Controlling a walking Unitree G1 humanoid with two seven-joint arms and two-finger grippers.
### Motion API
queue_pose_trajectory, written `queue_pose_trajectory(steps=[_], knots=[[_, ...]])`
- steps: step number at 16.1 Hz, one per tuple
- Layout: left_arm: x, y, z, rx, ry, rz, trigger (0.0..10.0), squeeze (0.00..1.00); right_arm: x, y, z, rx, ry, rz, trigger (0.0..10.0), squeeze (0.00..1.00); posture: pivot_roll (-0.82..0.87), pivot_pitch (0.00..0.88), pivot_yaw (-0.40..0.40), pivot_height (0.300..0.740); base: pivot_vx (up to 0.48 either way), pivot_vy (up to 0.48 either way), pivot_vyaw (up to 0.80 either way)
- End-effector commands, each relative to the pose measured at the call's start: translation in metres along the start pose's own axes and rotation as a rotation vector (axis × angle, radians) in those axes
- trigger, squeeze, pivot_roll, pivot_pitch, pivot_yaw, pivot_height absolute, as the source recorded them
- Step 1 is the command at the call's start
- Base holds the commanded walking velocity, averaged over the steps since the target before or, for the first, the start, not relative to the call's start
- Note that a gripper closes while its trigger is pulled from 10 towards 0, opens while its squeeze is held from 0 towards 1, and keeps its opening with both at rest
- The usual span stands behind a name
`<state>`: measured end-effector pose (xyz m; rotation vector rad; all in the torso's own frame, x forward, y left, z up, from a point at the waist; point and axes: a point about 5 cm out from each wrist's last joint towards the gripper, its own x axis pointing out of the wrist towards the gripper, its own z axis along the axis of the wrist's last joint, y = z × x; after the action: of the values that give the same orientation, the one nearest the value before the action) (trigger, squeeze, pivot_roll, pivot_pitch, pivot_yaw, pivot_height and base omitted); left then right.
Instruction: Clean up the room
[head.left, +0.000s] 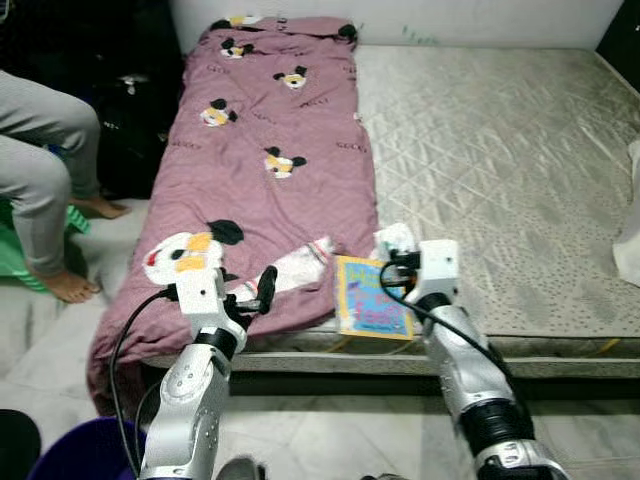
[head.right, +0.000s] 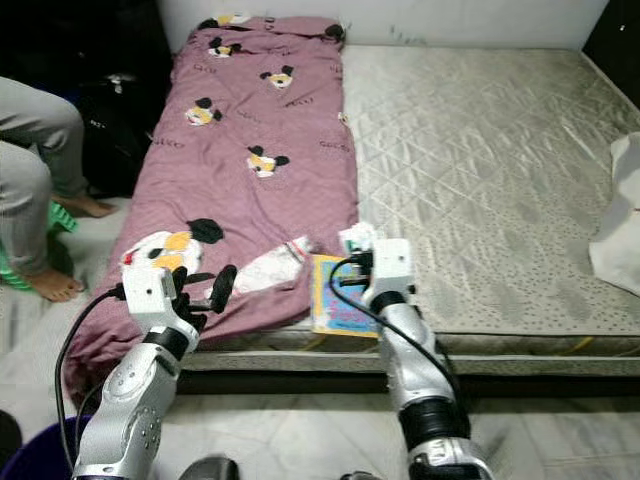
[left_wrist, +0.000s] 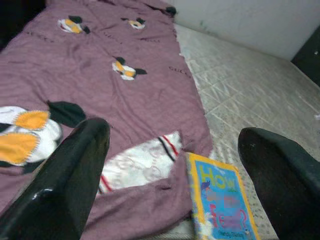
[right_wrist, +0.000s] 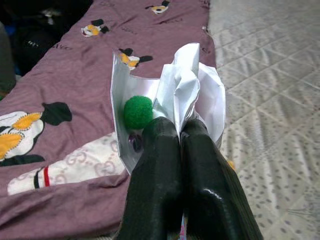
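White paper: one crumpled sheet (right_wrist: 192, 85) with a green pom-pom (right_wrist: 138, 112) on it, pinched between the fingers of the right hand (right_wrist: 180, 131) just above the bed's near edge.
Right hand: fingers pressed together on the paper.
Book: one colourful children's book (head.left: 371, 298) flat on the mattress (head.left: 500, 170) edge, just below the right hand.
Left hand (head.left: 262, 290): fingers spread wide, holding nothing, above the blanket's near end.
Blanket: one mauve cartoon-mouse blanket (head.left: 270, 150) along the mattress's left side.
Person: legs (head.left: 40, 170), barefoot, left of the bed.
Bin: one purple bin (head.left: 85, 455) on the floor.
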<state>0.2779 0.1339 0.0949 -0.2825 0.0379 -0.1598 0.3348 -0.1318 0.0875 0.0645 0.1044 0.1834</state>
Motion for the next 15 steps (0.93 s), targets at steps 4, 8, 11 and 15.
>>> queue_pose_trajectory(steps=[4, 8, 11, 15], knots=[[-0.0039, 0.0046, -0.0016, 0.004, -0.003, 0.021, 10.0, 0.00, 0.0012, 0.0091, -0.0006, 0.002, -0.003, 0.028, 10.0, 0.00, 0.06, 0.125, -0.015, 0.740, 0.000, 0.000, 0.00], [-0.0041, 0.0042, -0.0014, 0.004, -0.007, 0.018, 10.0, 0.00, 0.0012, 0.0094, -0.0009, 0.004, -0.004, 0.031, 10.0, 0.00, 0.06, 0.121, -0.016, 0.740, 0.000, 0.000, 0.00], [-0.0049, 0.0020, -0.0001, 0.003, -0.021, -0.004, 10.0, 0.00, 0.0012, 0.0118, 0.0026, -0.014, -0.027, 0.056, 10.0, 0.00, 0.06, 0.120, -0.017, 0.740, 0.000, 0.000, 0.00], [-0.0050, 0.0016, 0.0002, 0.001, -0.021, -0.010, 10.0, 0.00, 0.0012, 0.0135, 0.0033, -0.021, -0.035, 0.063, 10.0, 0.00, 0.06, 0.125, -0.018, 0.740, 0.000, 0.000, 0.73]])
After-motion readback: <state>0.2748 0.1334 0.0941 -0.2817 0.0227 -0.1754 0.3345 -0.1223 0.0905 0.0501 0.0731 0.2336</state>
